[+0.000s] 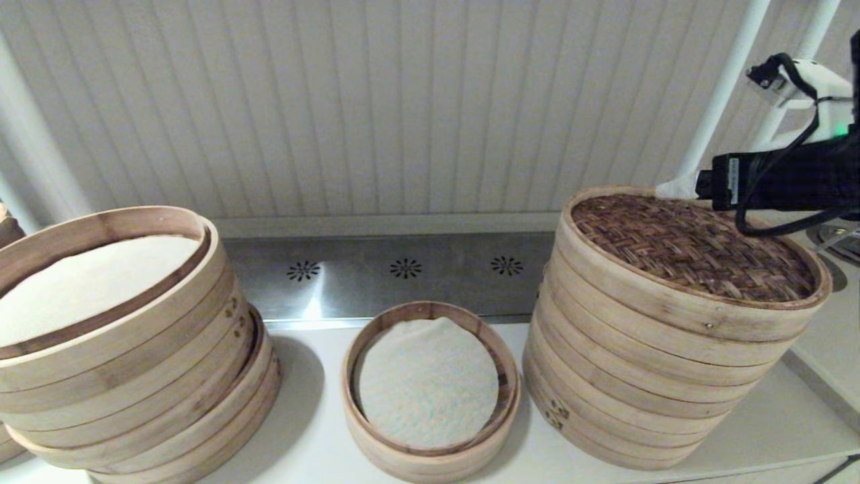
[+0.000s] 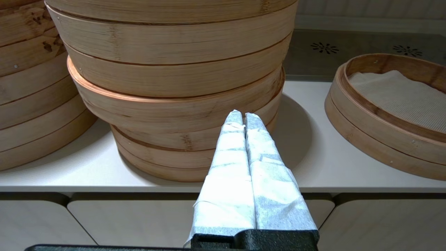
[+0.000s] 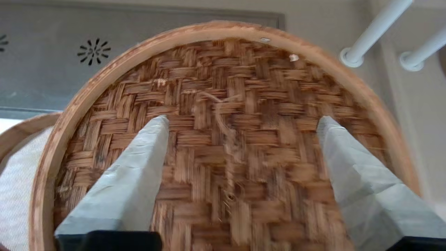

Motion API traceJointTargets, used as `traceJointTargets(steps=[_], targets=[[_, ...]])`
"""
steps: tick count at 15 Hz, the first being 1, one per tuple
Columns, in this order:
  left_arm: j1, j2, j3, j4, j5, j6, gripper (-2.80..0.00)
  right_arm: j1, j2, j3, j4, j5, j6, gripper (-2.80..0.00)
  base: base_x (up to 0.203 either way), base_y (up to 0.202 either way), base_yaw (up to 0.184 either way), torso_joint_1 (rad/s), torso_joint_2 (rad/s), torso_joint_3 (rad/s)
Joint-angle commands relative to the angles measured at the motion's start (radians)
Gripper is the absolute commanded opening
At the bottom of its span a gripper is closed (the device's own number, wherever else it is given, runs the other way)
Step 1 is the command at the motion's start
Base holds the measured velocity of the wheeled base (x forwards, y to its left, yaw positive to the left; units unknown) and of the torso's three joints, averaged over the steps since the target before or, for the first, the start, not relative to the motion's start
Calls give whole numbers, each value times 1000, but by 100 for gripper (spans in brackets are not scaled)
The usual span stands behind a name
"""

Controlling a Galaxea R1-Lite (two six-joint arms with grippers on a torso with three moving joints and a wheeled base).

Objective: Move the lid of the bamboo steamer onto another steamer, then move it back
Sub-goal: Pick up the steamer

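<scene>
Hovering over the tall stack [image 1: 665,376] on the robot's right, the right gripper [image 3: 240,122] spreads its wrapped fingers [image 3: 139,157] wide above the bamboo steamer lid [image 1: 692,249], which sits atop that stack. The lid lies directly under the claw: both fingertips fall inside its pale rim, over the dark woven top, and nothing is gripped. Being round, the lid offers no long axis, so the grip probably depends on closing the spread fingers on the twisted handle at its middle. The right arm is plainly the nearer one. To the lid's left and much lower, another steamer [image 1: 430,390], cloth-lined, waits on the counter [image 1: 309,430] between the two stacks. The left gripper [image 2: 243,118], fingers pressed together and empty, idles low before the left stack [image 2: 174,69].
</scene>
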Motion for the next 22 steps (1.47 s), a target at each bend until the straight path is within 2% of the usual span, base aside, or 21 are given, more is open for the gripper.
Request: traceJointTargets(steps=[1,9,10,14,18,22], targets=[[0,1,0,0,0,0,-280,2,10,18,3,2,0,0,0,0,0,0,0,0],[0,1,0,0,0,-1,-280,-8,33,40,1,4,4,0,0,0,0,0,0,0],[0,1,0,0,0,-1,-280,-9,35,46,2,4,5,-280,0,0,0,0,0,0],[0,1,0,0,0,-1,-280,-9,36,60,2,5,7,-280,0,0,0,0,0,0],[0,1,0,0,0,0,-280,-9,38,82,-76,4,3,-280,0,0,0,0,0,0],[0,1,0,0,0,-1,-280,-7,35,79,-82,4,3,-280,0,0,0,0,0,0]])
